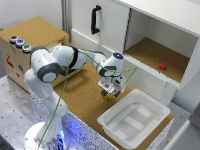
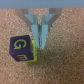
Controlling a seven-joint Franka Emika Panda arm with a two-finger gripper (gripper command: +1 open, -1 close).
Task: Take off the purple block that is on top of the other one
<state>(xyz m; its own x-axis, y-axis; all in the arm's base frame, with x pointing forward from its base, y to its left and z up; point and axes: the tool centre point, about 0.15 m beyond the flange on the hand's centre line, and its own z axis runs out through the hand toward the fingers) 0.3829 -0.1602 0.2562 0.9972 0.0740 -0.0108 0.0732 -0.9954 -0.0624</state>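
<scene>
White tub (image 1: 131,120), red block (image 1: 162,66) in cabinet (image 1: 172,22)

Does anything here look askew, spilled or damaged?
Nothing looks damaged or spilled. The purple block sits squarely on the yellow cube, beside the gripper. The white tray holds nothing, and a small red block sits alone in the open cabinet.

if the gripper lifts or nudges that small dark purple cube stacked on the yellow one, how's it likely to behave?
The small dark purple cube looks rigid, with flat faces and square edges, so it should slide or topple rather than roll. It seems tiny beside the gripper, so probably light. Perched on the small yellow cube, a sideways nudge could well knock it off.
</scene>
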